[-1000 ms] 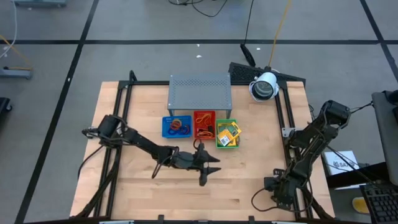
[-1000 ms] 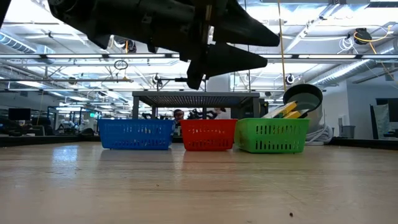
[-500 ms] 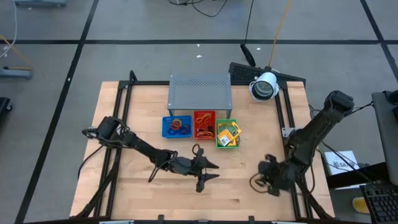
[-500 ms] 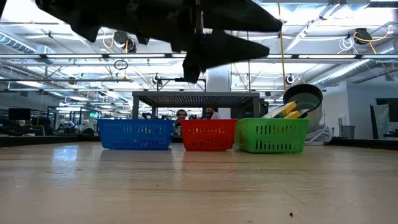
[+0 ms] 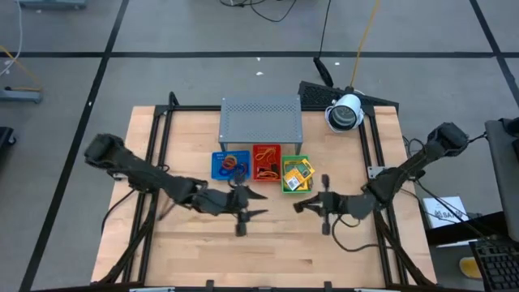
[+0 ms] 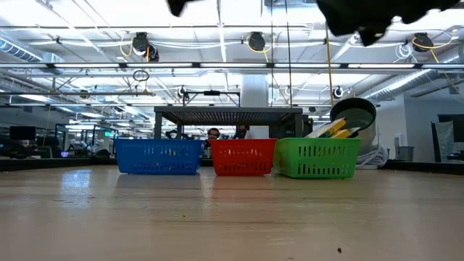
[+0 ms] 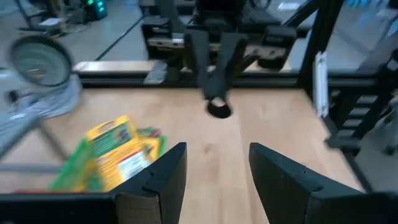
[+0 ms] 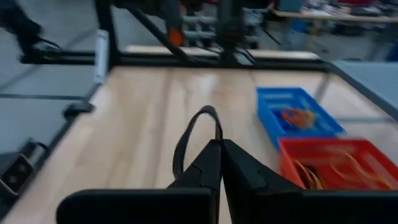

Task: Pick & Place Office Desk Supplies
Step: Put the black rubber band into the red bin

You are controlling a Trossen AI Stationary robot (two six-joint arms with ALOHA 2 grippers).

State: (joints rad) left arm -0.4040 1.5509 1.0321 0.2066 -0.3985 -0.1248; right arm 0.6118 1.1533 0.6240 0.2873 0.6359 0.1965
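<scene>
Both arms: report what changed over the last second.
The right gripper swung from the table's right edge in toward the middle and shut, holding a thin black loop. The left gripper, open throughout, drew back slightly toward its own side. The blue tray, red tray and green tray stayed put.

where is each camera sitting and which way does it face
High view: overhead, straight down on the table; both arms show, left gripper facing right gripper.
Low view: table height, level toward blue tray, red tray, green tray; arms at top edge.
Left wrist: past its open fingers to the yellow-and-green packets.
Right wrist: past shut fingers toward the blue and red trays.
Shared: the trays.
</scene>
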